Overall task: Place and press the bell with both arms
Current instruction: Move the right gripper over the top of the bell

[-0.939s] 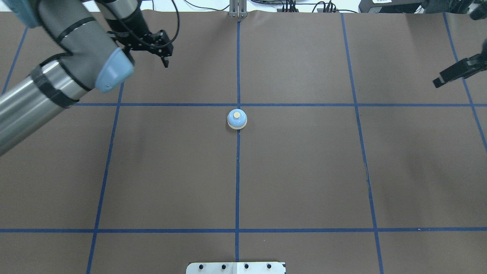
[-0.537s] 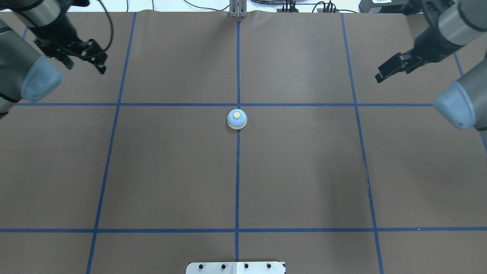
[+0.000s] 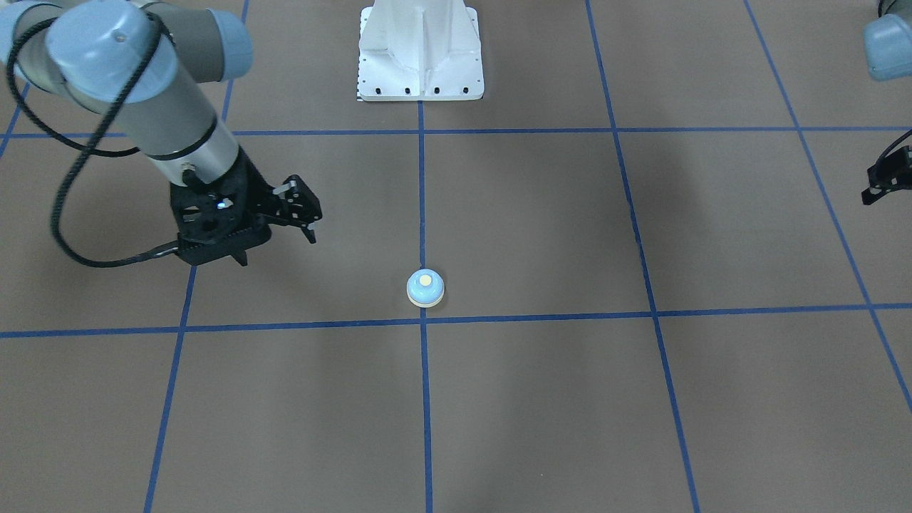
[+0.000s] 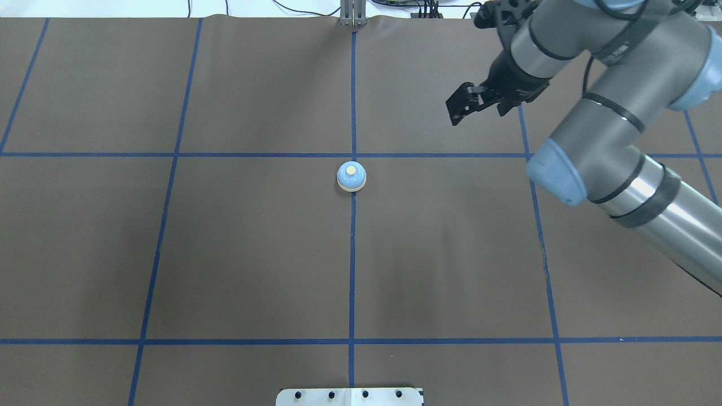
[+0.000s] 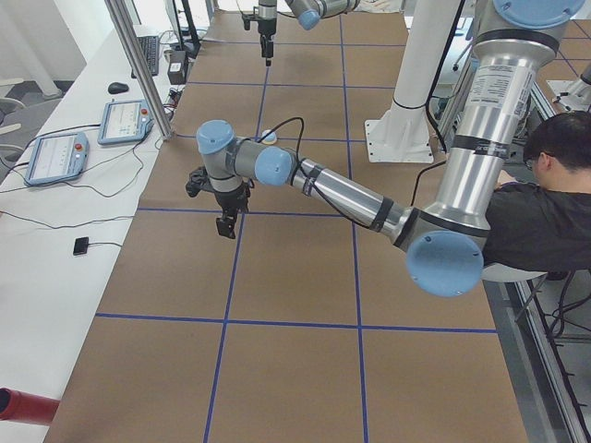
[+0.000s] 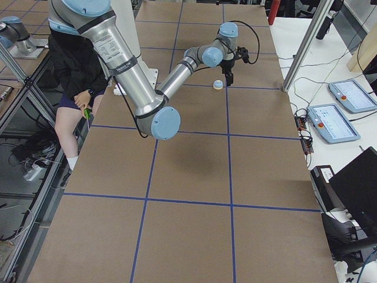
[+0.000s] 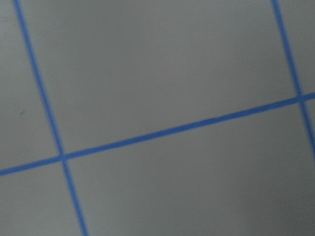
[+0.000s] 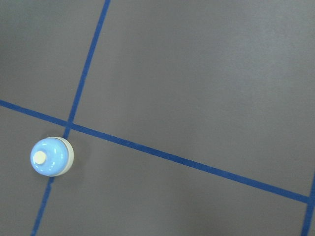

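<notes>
The light-blue bell [image 4: 351, 176] with its cream button stands upright on the brown mat at the centre tape crossing; it also shows in the front view [image 3: 425, 288], the right side view [image 6: 218, 85] and the right wrist view [image 8: 50, 156]. My right gripper [image 4: 454, 117] hangs in the air to the right of and beyond the bell, apart from it, its jaws wide open and empty; the front view shows it too [image 3: 311, 226]. My left gripper [image 3: 868, 198] is far off at the table's left end, out of the overhead view, and is open and empty [image 5: 224, 229].
The white pedestal [image 3: 420, 50] stands at the robot's side of the table. Blue tape lines grid the mat. A seated operator [image 5: 545, 203] is beside the base. Tablets [image 6: 333, 121] lie on side tables. The left wrist view shows only mat and tape.
My left arm has swung away to the left, out of the overhead view. My right arm has come in from the right toward the bell. The bell has not moved.
</notes>
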`<move>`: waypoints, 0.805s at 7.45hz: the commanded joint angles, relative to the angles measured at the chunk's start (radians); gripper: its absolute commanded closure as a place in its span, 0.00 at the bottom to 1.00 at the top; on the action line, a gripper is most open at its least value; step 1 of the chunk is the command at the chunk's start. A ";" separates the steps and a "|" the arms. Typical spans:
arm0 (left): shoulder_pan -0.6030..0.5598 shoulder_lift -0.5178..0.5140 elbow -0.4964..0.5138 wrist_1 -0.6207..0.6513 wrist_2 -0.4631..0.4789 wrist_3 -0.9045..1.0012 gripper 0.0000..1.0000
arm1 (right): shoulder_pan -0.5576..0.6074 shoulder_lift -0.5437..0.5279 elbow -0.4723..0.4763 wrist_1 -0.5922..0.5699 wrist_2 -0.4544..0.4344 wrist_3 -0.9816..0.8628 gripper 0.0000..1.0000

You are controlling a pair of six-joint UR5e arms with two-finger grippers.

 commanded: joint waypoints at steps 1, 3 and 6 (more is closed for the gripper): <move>-0.095 0.188 -0.054 -0.112 -0.001 0.017 0.00 | -0.083 0.126 -0.089 -0.002 -0.076 0.108 0.01; -0.112 0.326 -0.052 -0.268 -0.010 0.072 0.00 | -0.166 0.270 -0.229 -0.004 -0.170 0.187 0.01; -0.128 0.334 -0.055 -0.270 -0.012 0.070 0.00 | -0.247 0.365 -0.393 0.002 -0.228 0.220 0.61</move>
